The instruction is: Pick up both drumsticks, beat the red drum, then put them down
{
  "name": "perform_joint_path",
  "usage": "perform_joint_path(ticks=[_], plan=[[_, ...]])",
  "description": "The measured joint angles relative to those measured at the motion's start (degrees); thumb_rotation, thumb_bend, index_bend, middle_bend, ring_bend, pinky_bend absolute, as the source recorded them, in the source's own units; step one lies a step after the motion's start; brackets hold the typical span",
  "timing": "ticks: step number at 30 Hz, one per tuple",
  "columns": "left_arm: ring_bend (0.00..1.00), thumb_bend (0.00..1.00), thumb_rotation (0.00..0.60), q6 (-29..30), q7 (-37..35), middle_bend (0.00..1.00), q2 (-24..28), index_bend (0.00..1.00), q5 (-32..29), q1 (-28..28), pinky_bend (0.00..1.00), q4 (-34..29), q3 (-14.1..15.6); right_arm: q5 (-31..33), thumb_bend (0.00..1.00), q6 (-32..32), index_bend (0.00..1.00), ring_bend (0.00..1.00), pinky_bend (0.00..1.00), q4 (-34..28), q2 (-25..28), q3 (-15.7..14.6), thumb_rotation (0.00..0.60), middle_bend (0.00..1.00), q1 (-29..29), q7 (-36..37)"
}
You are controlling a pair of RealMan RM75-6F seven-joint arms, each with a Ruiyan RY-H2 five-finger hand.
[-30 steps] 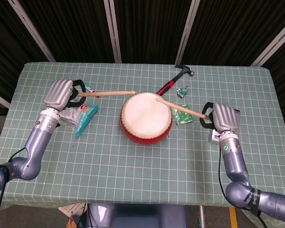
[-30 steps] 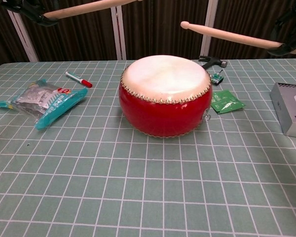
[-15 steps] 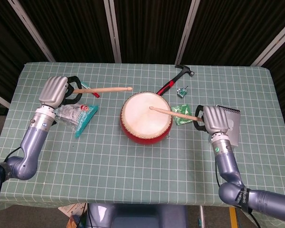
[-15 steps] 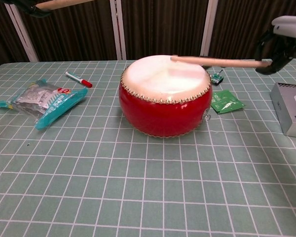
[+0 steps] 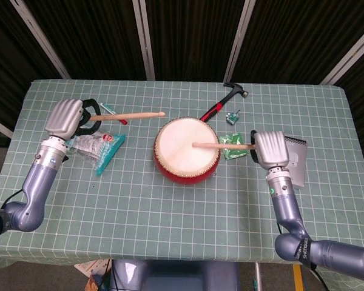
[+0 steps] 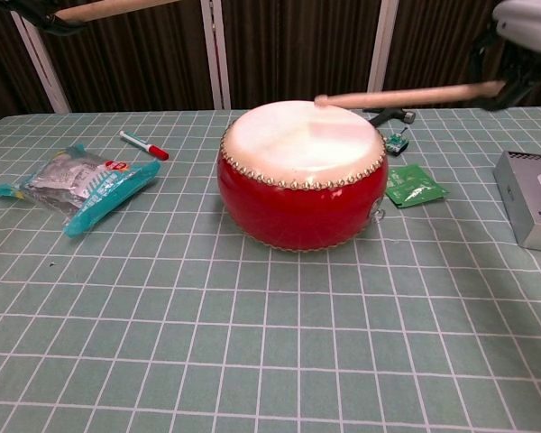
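Head view is showing the left hand [image 5: 65,117] at the far left of the desk [image 5: 170,206], its fingers clamping the butt of the left drumstick [image 5: 130,114]; that stick is pointing right, raised clear of the cloth, with its tip stopping short of the drum's rim. Beneath and just right of that hand a clear snack packet [image 5: 100,145] is lying flat, and a red marker [image 6: 144,145] is resting behind it. At centre the red drum [image 5: 187,148] is sitting upright with its pale skin facing up. Behind it a red-handled hammer [image 5: 221,103] is lying on the cloth, with a small green sachet [image 5: 234,147] at the drum's right side. Further right, the right hand [image 5: 269,148] is closing its fingers around the right drumstick [image 5: 221,145], whose tip is reaching over the drumhead; the chest view is placing that tip at or just above the skin near the far rim, and contact cannot be confirmed. A grey box [image 6: 532,209] is sitting at the right edge. As a judgement, the pick-up stage is complete and the beating stage is under way, with the right stick working and the left one poised; setting both sticks down on the desk is not yet done.
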Motion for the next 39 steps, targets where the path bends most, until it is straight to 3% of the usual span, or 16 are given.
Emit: perform_joint_path(ticks=[7, 18, 29, 39], plan=[[1.00, 0.49, 0.600, 0.3, 0.9, 1.00, 0.6, 0.75, 0.6, -0.1, 1.00, -1.4, 0.2, 0.3, 0.56, 5.1, 0.92, 1.00, 1.00, -3.6, 3.1, 4.4, 0.600, 1.00, -2.8, 4.8], [1.00, 0.49, 0.600, -1.7, 7.2, 1.00, -1.3, 0.75, -1.1, -3.8, 1.00, -1.0, 1.0, 0.7, 0.56, 4.6, 0.92, 1.00, 1.00, -4.4, 4.8, 4.7, 0.600, 1.00, -5.3, 7.4], [1.00, 0.49, 0.600, -1.1, 11.2, 1.00, -9.8, 0.75, -5.4, -9.1, 1.00, 4.8, -0.3, 0.6, 0.56, 2.1, 0.92, 1.00, 1.00, -1.5, 6.6, 5.5, 0.600, 1.00, -7.1, 11.7], [1.00, 0.49, 0.600, 1.9, 8.2, 1.00, -17.6, 0.75, -2.3, -10.8, 1.00, 13.4, -0.3, 0.8, 0.56, 0.1, 0.92, 1.00, 1.00, 1.5, 6.7, 5.4, 0.600, 1.00, -7.7, 13.3]])
